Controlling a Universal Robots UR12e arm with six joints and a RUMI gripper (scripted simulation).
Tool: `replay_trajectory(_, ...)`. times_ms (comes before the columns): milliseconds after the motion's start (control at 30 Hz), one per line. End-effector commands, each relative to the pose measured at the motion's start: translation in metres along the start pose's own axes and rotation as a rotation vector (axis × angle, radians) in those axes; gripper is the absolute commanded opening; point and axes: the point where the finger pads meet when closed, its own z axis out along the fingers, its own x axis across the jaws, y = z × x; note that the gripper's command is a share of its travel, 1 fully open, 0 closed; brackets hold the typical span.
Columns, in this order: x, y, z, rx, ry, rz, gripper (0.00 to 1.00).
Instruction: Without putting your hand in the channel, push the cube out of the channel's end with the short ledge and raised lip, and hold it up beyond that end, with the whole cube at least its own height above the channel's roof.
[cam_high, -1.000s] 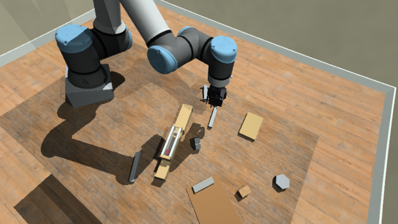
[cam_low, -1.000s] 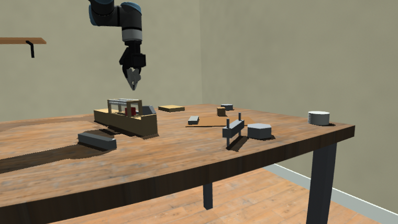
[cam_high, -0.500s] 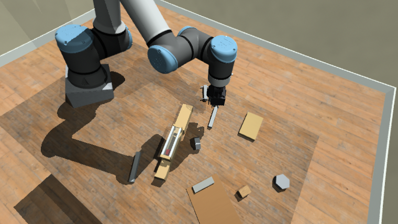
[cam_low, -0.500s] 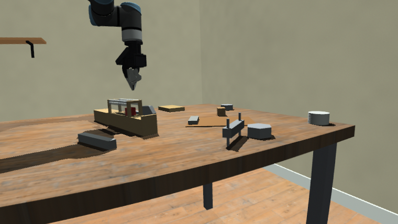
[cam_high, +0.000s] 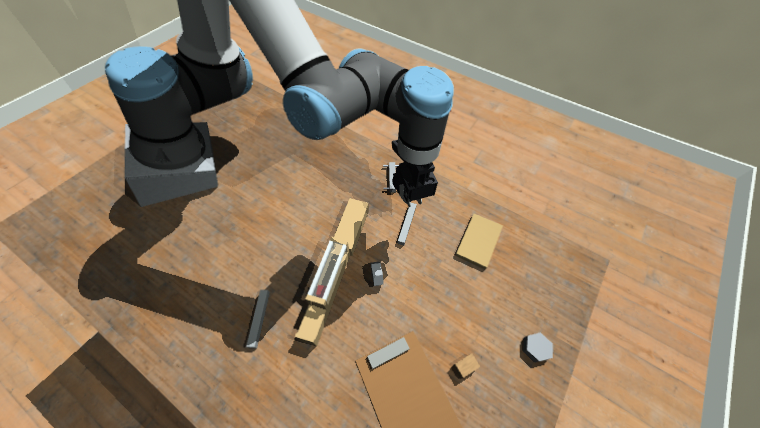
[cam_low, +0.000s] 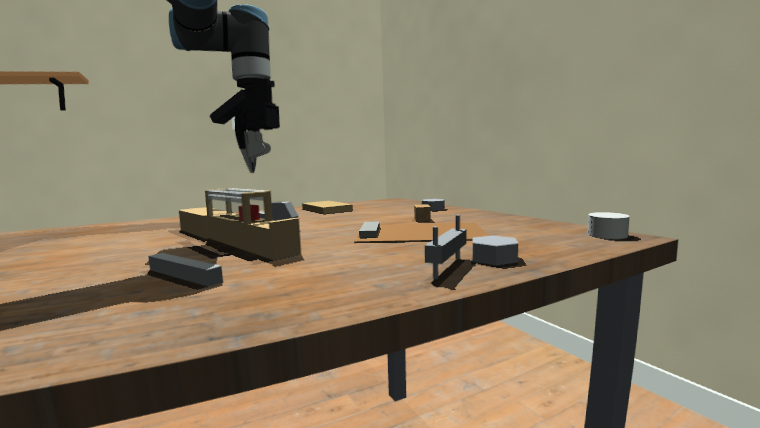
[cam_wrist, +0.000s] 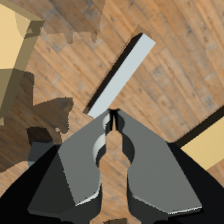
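The red cube (cam_high: 319, 290) (cam_low: 252, 212) sits inside the channel, close to the end with the shorter ledge (cam_high: 308, 325) (cam_low: 284, 236). The channel is tan, with posts and a roof of clear strips; the longer ledge (cam_high: 352, 219) is at its other end. My gripper (cam_high: 419, 201) (cam_low: 252, 170) (cam_wrist: 113, 110) is shut and empty, pointing down, above the table and outside the channel, toward the longer-ledge side. A slim light-grey bar (cam_high: 406, 224) (cam_wrist: 123, 75) lies on the table below and ahead of the fingertips in the wrist view.
A grey block (cam_high: 377, 273) (cam_low: 282, 210) stands beside the channel; a dark bar (cam_high: 256, 320) (cam_low: 183, 270) lies on its other side. Also around are a yellow slab (cam_high: 479, 240) (cam_low: 327, 207), an orange sheet (cam_high: 412, 390) bearing a pale bar (cam_high: 388, 353), a wooden block (cam_high: 465, 366) and a grey hexagon (cam_high: 538, 347).
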Motion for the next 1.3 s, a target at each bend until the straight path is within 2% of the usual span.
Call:
replay_trajectory(0, -0.0014, -0.0009, -0.0008, 0.002, 0.003, -0.196, 0.0)
replay_trajectory(233, -0.0041, -0.0017, -0.0008, 0.002, 0.004, -0.486, 0.0)
replay_trajectory(300, -0.0041, -0.0017, -0.0008, 0.002, 0.004, -0.486, 0.0)
replay_trajectory(800, -0.0073, 0.0006, -0.0009, 0.001, 0.004, -1.162, 0.0)
replay_trajectory(867, -0.0073, 0.0006, -0.0009, 0.001, 0.004, -1.162, 0.0)
replay_trajectory(1267, -0.0055, 0.0045, -0.0009, 0.0, 0.005, -1.679, 0.0)
